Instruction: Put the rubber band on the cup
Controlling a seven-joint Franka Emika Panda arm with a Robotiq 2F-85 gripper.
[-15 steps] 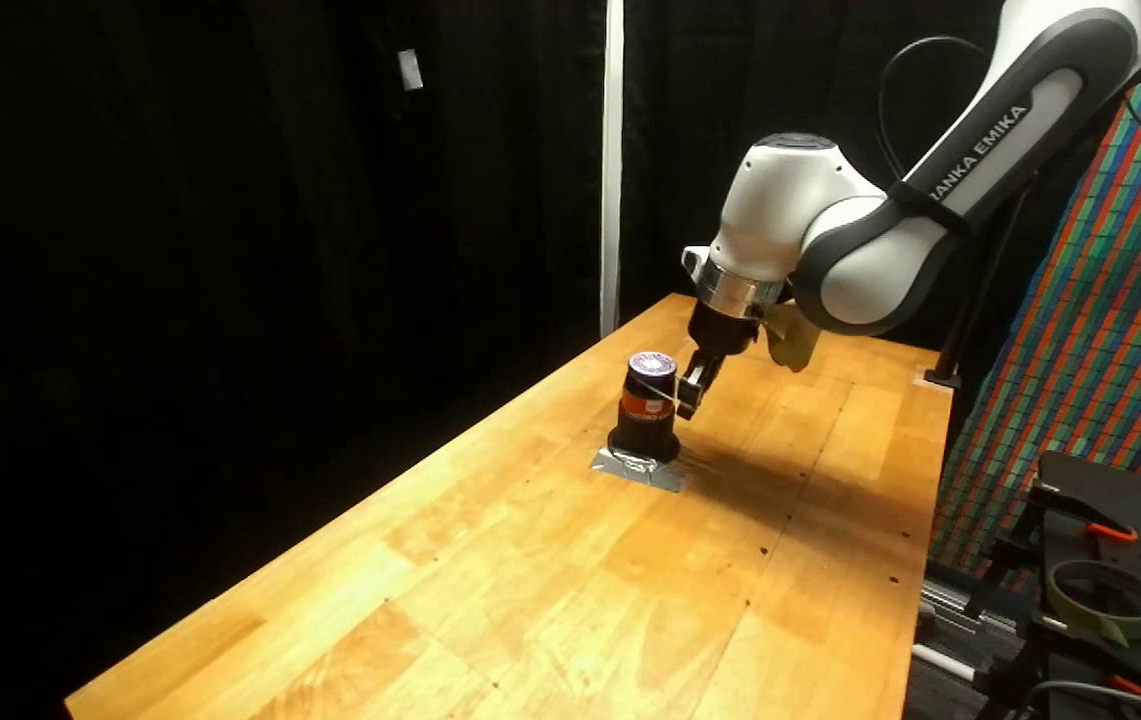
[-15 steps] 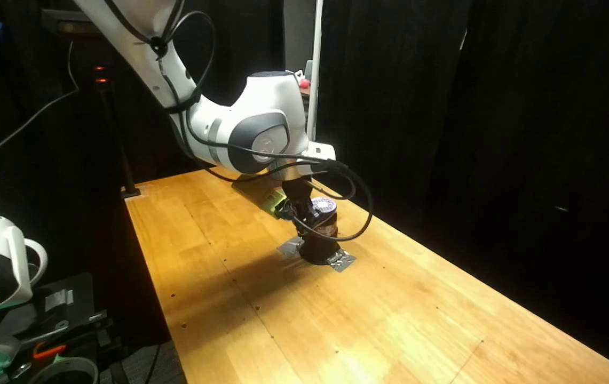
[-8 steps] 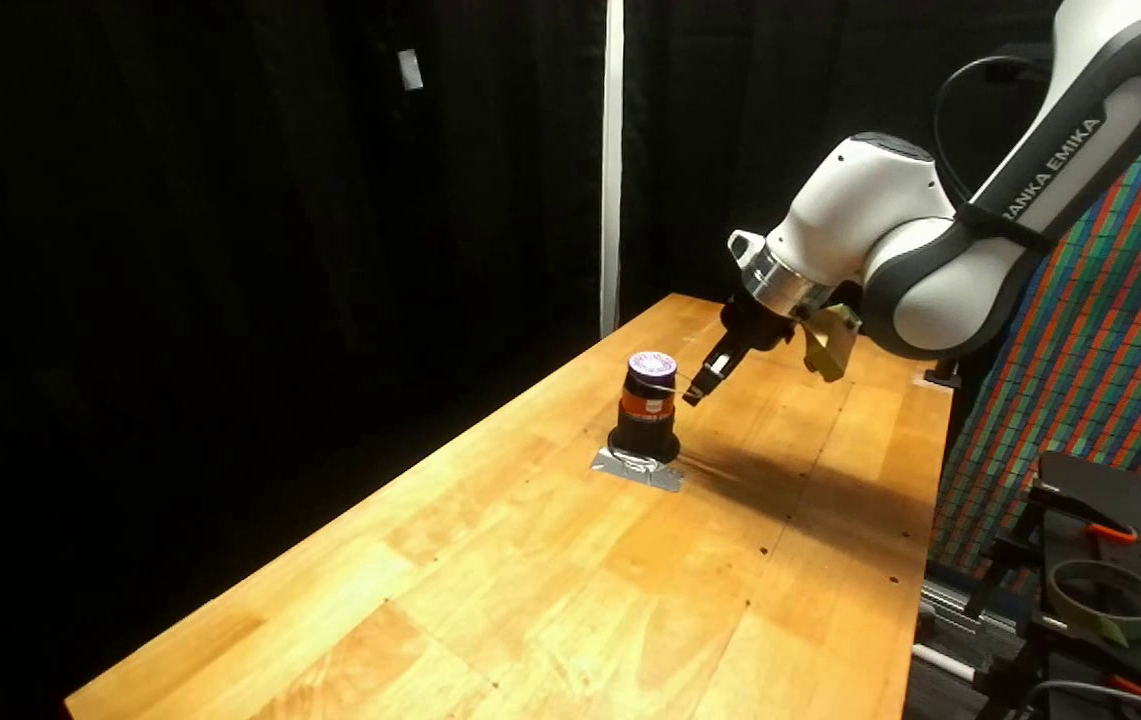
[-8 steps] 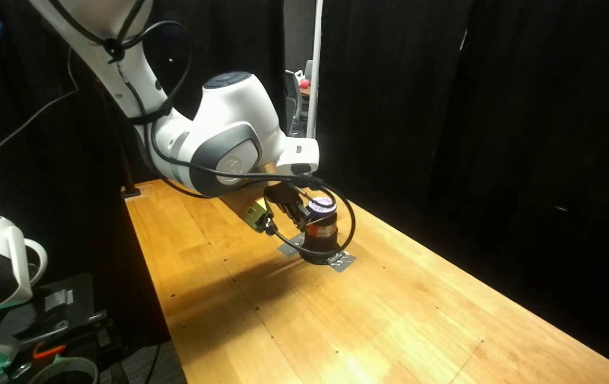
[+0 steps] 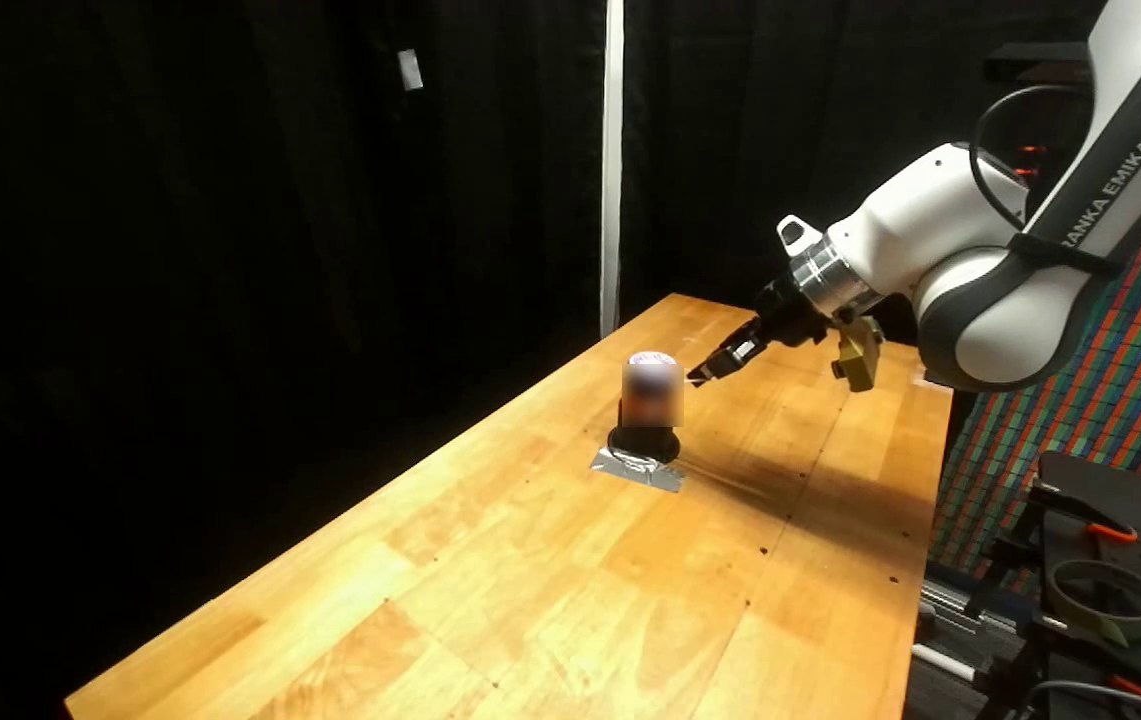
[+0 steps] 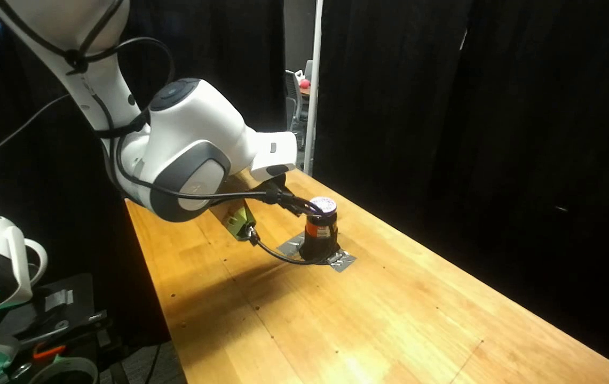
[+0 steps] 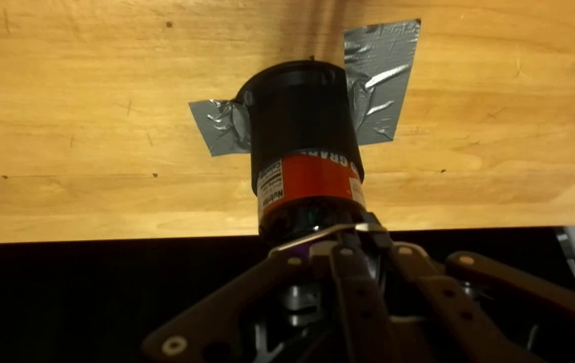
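Observation:
The cup (image 5: 648, 410) stands upright on the table; an orange label and pale purple top show in an exterior view (image 6: 321, 230). In the wrist view the cup (image 7: 312, 174) appears with its purple top toward my fingers. My gripper (image 7: 367, 233) is tilted beside the cup's upper part, fingertips close together and shut on the rubber band (image 7: 312, 238). The band runs taut from the fingertips toward the cup's top edge. A blurred patch over the cup in an exterior view hides how far the band goes around it. The fingertips are partly hidden by cables in an exterior view (image 6: 300, 209).
Grey tape (image 7: 383, 80) fixes the cup's black base to the wooden table (image 5: 550, 600). A black cable (image 6: 277, 256) loops from my wrist past the cup. A cart with a tape roll (image 5: 1105, 598) stands beside the table. Black curtains hang behind.
My gripper has tilted and drawn back from the cup toward the arm's base, rising slightly. The rubber band moved with the fingertips. The cup has not moved.

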